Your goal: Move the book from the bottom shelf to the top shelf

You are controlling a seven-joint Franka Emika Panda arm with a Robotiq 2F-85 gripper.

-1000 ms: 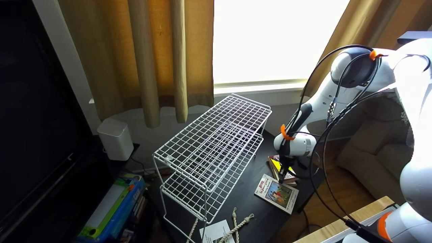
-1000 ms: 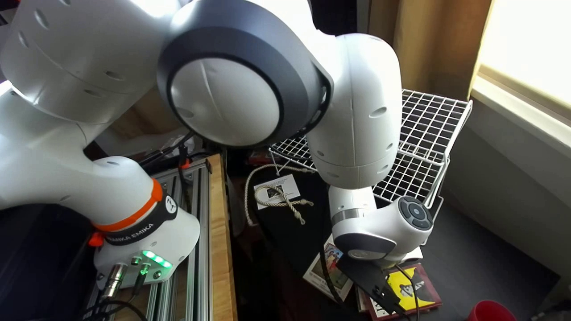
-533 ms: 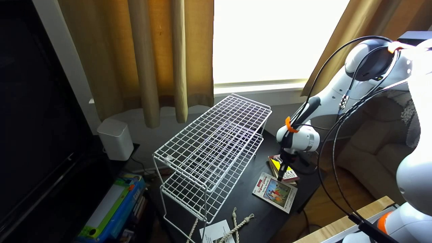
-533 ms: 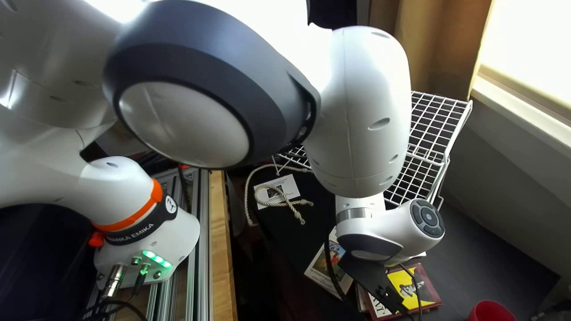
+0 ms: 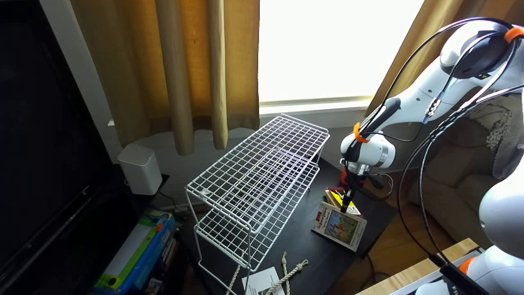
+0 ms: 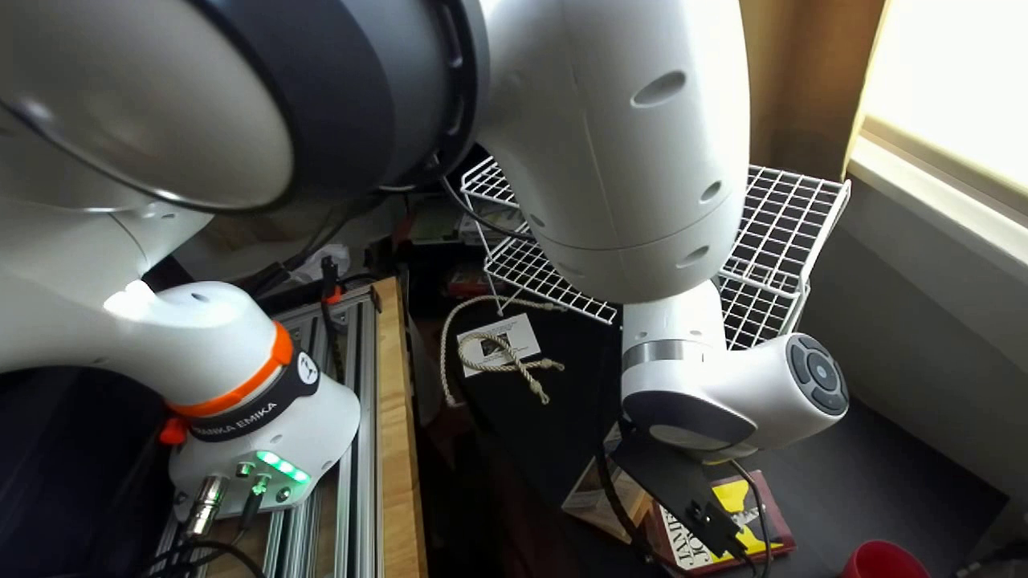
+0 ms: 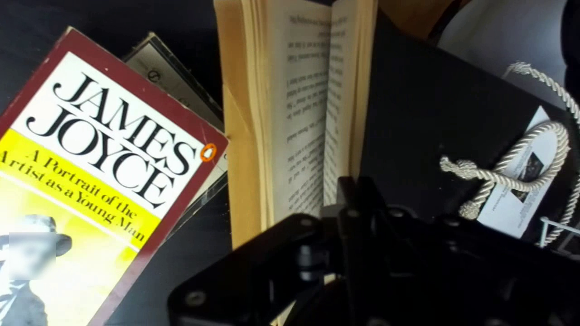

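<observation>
The book [image 5: 339,229] is tilted up above the black bottom shelf [image 5: 303,237], its white-bordered cover with the green-and-red picture showing in an exterior view. In the wrist view the book [image 7: 303,108] hangs partly open, showing printed pages and yellowed page edges. My gripper [image 5: 344,209] is shut on the upper edge of the book. In the wrist view the gripper's tips [image 7: 355,183] close together on the cover side, with the pages falling open to the left. The top shelf [image 5: 233,153], a white wire grid, stands beside; it also shows in an exterior view [image 6: 791,213], partly behind the arm.
A yellow James Joyce book [image 7: 113,136] lies on another book right beside the held book. A rope [image 5: 286,276] and a white card [image 5: 262,280] lie near the rack's front. A red cup [image 6: 883,562] stands on the tabletop. A lower wire shelf [image 5: 262,250] sits under the top one.
My gripper has risen with the book's edge. The book has gone from lying nearly flat to tilted up and partly open, its pages now showing. The arm has drawn up and back.
</observation>
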